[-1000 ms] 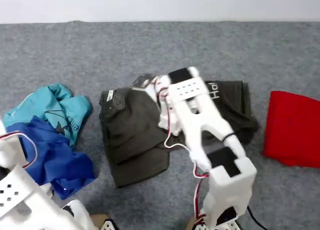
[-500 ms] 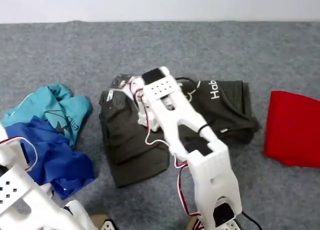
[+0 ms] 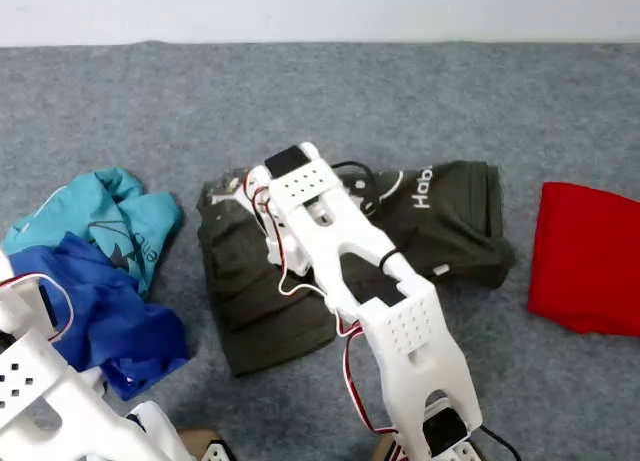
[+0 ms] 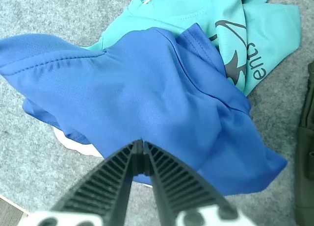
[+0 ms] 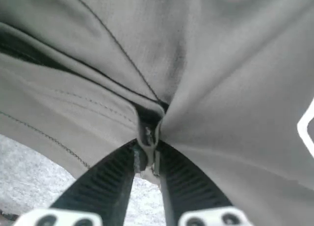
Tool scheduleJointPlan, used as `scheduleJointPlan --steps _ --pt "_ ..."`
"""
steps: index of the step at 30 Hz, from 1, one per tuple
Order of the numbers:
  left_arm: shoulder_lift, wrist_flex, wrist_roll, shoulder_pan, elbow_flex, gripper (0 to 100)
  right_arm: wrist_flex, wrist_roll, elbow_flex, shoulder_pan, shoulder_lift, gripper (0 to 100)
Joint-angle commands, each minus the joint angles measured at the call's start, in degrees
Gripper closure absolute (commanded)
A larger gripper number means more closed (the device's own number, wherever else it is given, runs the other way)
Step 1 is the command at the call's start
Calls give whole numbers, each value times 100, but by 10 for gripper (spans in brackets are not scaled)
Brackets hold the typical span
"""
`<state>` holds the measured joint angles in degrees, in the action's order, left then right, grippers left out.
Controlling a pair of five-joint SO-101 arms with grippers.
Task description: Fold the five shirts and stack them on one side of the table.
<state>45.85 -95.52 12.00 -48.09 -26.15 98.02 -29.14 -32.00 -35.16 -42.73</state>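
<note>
Got dark olive shirt mid-worktop, partly folded, rumpled, white lettering facing up; one fold pinched in my right end effector. Far right, well apart: red shirt, folded flat. At left, blue shirt crumpled, overlapping crumpled teal shirt. Some white fabric peeks from under blue.

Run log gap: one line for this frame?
right gripper: fingers shut on olive shirt | left gripper: fingers shut above blue shirt | teal shirt crumpled | red shirt at right
</note>
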Motion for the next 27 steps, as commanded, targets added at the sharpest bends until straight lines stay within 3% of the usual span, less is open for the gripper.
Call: scheduleJointPlan --steps 1,4,10,27 --pt "105 167 -44 18 -92 994 259 70 -396 -57 163 987" --pt "114 202 -44 18 -277 994 382 62 -457 -48 295 978" --pt "114 202 -44 18 -303 994 462 62 -466 -48 681 854" --pt "114 202 -44 18 -303 994 453 62 -466 -330 470 856"
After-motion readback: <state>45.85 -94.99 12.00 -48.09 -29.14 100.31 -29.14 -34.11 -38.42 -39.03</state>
